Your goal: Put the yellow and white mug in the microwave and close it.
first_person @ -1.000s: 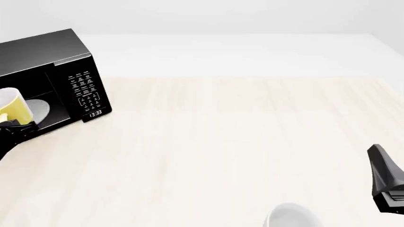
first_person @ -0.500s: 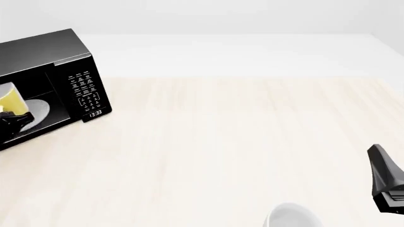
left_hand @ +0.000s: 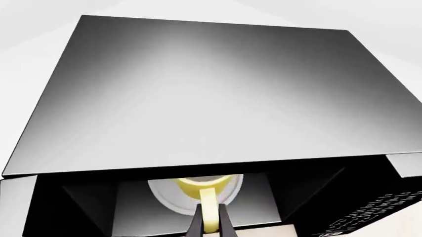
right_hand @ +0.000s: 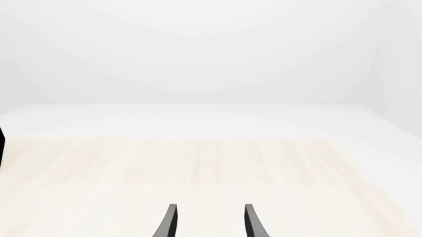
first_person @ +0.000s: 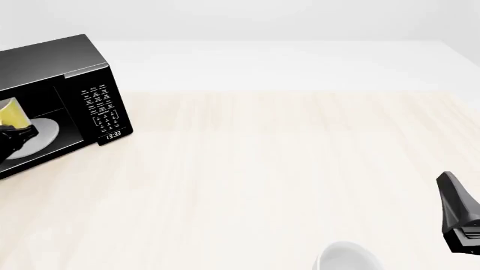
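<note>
Two dark fingers of the left gripper (left_hand: pixel 209 222) pinch the handle of the yellow and white mug (left_hand: pixel 201 186), holding it inside the open microwave (first_person: pixel 71 67) above its white round plate (first_person: pixel 37 135). Right gripper (right_hand: pixel 208 221) hangs spread and empty over the wooden table (first_person: pixel 285 169), near a white-grey mug (first_person: pixel 347 257).

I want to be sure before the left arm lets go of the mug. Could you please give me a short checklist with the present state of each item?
1. yellow and white mug inside the microwave cavity: ok.
2. Mug above the round white plate: ok.
3. Mug resting on the plate: cannot tell.
4. left gripper shut on the mug's handle: ok.
5. right gripper open, apart from everything: ok.
6. Door position: open.
</note>
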`<move>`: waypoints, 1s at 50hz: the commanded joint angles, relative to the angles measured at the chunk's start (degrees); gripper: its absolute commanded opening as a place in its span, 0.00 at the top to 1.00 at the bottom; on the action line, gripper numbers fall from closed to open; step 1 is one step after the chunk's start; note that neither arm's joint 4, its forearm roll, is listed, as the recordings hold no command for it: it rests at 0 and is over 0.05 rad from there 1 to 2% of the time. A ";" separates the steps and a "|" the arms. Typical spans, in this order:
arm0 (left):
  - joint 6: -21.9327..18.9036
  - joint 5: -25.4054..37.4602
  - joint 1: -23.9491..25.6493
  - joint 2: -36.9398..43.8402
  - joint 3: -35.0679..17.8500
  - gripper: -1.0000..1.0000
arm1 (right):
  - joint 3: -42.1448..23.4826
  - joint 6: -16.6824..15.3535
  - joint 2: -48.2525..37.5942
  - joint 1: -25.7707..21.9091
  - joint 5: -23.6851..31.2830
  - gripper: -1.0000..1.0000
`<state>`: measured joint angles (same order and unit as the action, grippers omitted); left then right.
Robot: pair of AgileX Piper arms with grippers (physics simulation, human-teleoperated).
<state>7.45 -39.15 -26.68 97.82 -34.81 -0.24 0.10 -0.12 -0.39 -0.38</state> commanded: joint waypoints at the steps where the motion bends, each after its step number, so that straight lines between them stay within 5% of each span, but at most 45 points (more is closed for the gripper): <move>1: -0.58 -0.01 -0.95 2.84 -3.08 1.00 | 0.00 0.01 0.00 0.00 0.00 0.00; 50: -1.68 0.25 -1.15 8.77 -5.60 1.00 | 0.00 0.00 0.00 0.01 0.00 0.00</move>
<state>6.02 -39.15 -27.86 105.93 -39.71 -0.24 0.10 -0.12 -0.39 -0.38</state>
